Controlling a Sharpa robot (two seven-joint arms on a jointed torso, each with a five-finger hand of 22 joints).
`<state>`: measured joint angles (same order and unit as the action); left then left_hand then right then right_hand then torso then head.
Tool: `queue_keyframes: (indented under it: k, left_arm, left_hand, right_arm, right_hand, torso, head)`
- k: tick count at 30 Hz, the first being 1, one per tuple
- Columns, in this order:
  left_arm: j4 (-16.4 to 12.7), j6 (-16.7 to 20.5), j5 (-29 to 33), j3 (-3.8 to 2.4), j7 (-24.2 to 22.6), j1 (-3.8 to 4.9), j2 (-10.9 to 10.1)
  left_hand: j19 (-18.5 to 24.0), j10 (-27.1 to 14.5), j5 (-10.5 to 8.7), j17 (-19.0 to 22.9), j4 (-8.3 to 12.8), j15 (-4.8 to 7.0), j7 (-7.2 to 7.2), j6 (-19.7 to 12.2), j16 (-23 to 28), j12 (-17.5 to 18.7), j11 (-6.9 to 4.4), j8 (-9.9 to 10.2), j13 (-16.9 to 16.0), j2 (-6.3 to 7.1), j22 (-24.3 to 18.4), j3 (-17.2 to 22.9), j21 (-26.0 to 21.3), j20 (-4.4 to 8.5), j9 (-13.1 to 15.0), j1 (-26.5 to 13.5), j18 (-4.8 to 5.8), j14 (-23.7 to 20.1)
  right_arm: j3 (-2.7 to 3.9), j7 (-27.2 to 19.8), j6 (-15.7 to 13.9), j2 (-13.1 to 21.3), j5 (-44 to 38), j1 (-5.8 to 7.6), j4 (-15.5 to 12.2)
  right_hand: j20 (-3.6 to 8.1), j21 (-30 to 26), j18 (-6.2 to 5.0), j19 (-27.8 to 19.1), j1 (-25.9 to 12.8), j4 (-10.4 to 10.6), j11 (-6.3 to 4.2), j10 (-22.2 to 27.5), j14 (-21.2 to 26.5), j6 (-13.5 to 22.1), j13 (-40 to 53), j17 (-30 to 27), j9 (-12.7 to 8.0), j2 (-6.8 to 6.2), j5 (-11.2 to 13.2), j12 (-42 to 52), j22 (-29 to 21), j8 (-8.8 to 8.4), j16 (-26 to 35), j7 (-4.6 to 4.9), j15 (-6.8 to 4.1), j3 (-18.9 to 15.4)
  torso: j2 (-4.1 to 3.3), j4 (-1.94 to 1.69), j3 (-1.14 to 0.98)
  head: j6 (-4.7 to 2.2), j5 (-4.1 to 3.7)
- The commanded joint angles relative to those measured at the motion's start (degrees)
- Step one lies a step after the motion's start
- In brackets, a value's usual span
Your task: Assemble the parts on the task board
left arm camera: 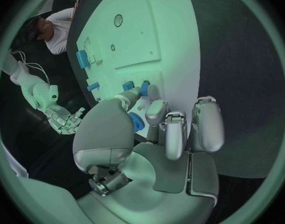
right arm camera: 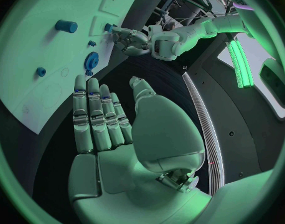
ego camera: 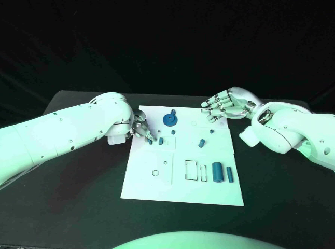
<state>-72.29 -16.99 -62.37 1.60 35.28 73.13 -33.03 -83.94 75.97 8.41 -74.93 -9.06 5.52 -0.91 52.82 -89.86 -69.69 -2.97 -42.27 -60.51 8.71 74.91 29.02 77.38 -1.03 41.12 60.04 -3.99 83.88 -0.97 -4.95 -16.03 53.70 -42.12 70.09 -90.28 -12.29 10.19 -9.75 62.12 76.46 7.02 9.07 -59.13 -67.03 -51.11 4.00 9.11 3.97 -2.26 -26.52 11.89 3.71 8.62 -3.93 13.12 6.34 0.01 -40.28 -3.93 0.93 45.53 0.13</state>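
The left silver hand (ego camera: 140,128) hangs at the left edge of the flat white task board (ego camera: 149,184), its fingertips down over a small blue peg-like part (ego camera: 161,140) near that edge. In the left wrist view the thumb and a finger close in around a small blue piece (left arm camera: 144,88) at the board's edge, but I cannot tell whether they pinch it or only touch it.

The step in hand looks like picking up or seating that small part. To do it well, the hand should come straight down, close on the part's sides, keep it upright, and avoid sliding the board on the black bench (ego camera: 78,171).

The round blue gear-shaped part (ego camera: 170,120) stands just beyond the left hand's fingers, near the board's far edge. Two larger blue cylinders (ego camera: 222,173) lie well apart from it, near the board's near right corner.

The right silver hand (ego camera: 226,106) hovers above the board's far right corner, palm exposed, fingers straight and together, empty.
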Motion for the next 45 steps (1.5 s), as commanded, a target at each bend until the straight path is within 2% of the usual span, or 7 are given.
queue_keyframes:
  k: [1, 9, 16, 25, 38, 43, 45]
  left_arm:
    - [0.06, -1.82, 0.67, 0.46, 1.09, -0.78, 0.21]
    - [0.11, -2.24, 0.75, 0.46, 1.28, -0.84, 0.19]
    - [0.12, -1.65, 1.13, 0.45, 1.39, -0.85, 0.14]
    - [0.05, -0.40, 1.35, 0.41, 1.43, -0.86, 0.01]
    - [-1.61, 3.75, 1.94, -0.21, 0.47, -0.83, -1.55]
    - [-2.92, 11.81, 5.34, -0.97, -3.09, -0.44, -3.18]
    - [-3.06, 14.93, 6.98, -1.10, -6.63, -0.21, -3.53]
  left_hand:
    - [-0.87, 0.23, -0.09, -15.07, -0.06, 0.32, -0.06, -0.27, -0.14, 0.06, 0.20, 0.35, 0.14, 0.13, 6.74, -0.62, 0.37, 0.46, -0.06, -0.55, 0.88, 6.12]
    - [-0.93, 0.31, -0.07, -15.07, -0.84, 0.36, 0.04, 0.09, -0.14, -0.01, 0.12, 0.12, 0.02, 0.53, 6.87, -2.25, 0.42, 0.47, 0.03, -0.95, 0.91, 6.12]
    - [-1.00, 0.32, -0.23, -15.07, -3.14, 0.32, -0.05, 0.36, -0.14, 0.07, 0.17, -0.15, 0.17, 0.64, 7.02, -6.04, 0.42, 0.47, 0.16, -2.83, 0.94, 6.12]
    - [-1.04, 0.39, -0.25, -15.07, -5.84, 0.39, 0.05, 0.20, -0.14, -0.05, 0.12, -0.40, 0.06, -0.36, 7.14, -12.03, 0.23, 0.53, 0.37, -3.67, 0.92, 6.12]
    - [-0.60, -0.19, -0.05, -15.07, -6.51, 0.41, -0.03, -0.38, -0.14, 0.59, 0.18, -0.33, 0.92, -1.47, 6.45, -13.78, -1.05, 0.57, 0.42, -2.62, 0.63, 6.12]
    - [2.27, -5.67, 0.03, -14.08, -7.14, -0.87, -1.80, -4.16, 0.50, 6.02, 1.61, 1.59, 8.00, -2.20, 2.28, -15.69, -8.16, -0.34, -0.53, 0.64, -0.81, 5.83]
    - [9.08, -15.80, 0.10, -2.85, -7.48, -2.15, -3.42, -7.94, 8.93, 16.18, 3.32, 3.71, 20.06, -2.61, -6.90, -16.60, -23.47, -1.29, -1.86, 1.84, -3.62, 1.55]
  right_arm:
    - [0.00, -0.17, 1.06, 0.01, 0.00, -0.03, -0.14]
    - [0.00, -0.06, 1.23, 0.03, 0.00, -0.03, -0.13]
    - [0.00, -0.10, 1.31, 0.00, 0.03, -0.03, -0.06]
    - [0.00, -0.30, 1.24, -0.16, 0.24, -0.03, 0.12]
    - [-0.02, -0.28, 1.39, -0.29, 0.30, -0.04, 0.35]
    - [-0.06, -0.18, 1.45, -0.27, 0.34, -0.04, 0.41]
    - [-0.08, -0.16, 1.43, -0.24, 0.34, -0.04, 0.41]
  right_hand:
    - [-0.09, -0.20, -0.80, 0.40, -0.09, -0.42, 0.41, 0.17, 0.19, 0.39, -0.06, -0.07, -0.06, 0.65, -0.18, -0.25, -0.08, -0.33, 0.40, 0.01, 0.18, -0.07]
    - [-0.19, -0.61, -0.79, 0.37, -0.26, -0.50, 0.52, 0.33, 0.39, 0.50, -0.26, -0.48, -0.06, 0.67, -0.17, -0.36, -0.07, -0.35, 0.40, 0.13, 0.29, -0.26]
    - [-0.40, -1.49, -0.79, 0.19, -0.37, -0.79, 0.72, 0.82, 0.93, 0.69, -0.41, -1.38, -0.05, 0.84, -0.20, -0.65, -0.08, -0.36, 0.43, 0.27, 0.51, -0.53]
    - [-0.50, -1.89, -0.79, 0.12, -0.39, -0.96, 0.79, 1.09, 1.19, 0.87, -0.43, -1.81, -0.06, 0.91, -0.21, -0.80, -0.08, -0.41, 0.42, 0.31, 0.61, -0.64]
    - [-0.54, -2.06, -0.79, 0.11, -0.41, -1.04, 0.83, 1.20, 1.29, 0.96, -0.43, -2.01, -0.07, 0.94, -0.20, -0.86, -0.07, -0.43, 0.40, 0.34, 0.65, -0.70]
    - [-0.54, -2.06, -0.79, 0.11, -0.41, -1.04, 0.83, 1.20, 1.29, 0.96, -0.43, -2.01, -0.07, 0.94, -0.20, -0.86, -0.07, -0.43, 0.40, 0.34, 0.65, -0.70]
    - [-0.54, -2.06, -0.79, 0.11, -0.41, -1.04, 0.83, 1.20, 1.29, 0.96, -0.43, -2.01, -0.07, 0.94, -0.20, -0.86, -0.07, -0.43, 0.40, 0.34, 0.65, -0.70]
  torso:
    - [0.01, -0.04, 0.01]
    - [0.02, -0.07, 0.02]
    - [0.02, -0.05, 0.03]
    - [0.00, -0.07, 0.04]
    - [0.03, -0.08, 0.07]
    - [0.08, -0.10, -0.05]
    - [0.09, -0.09, -0.04]
  head:
    - [0.07, -0.07]
    - [0.06, -0.10]
    - [0.04, -0.10]
    - [0.10, -0.24]
    - [0.14, -0.46]
    - [0.03, -0.63]
    - [-0.02, -0.63]
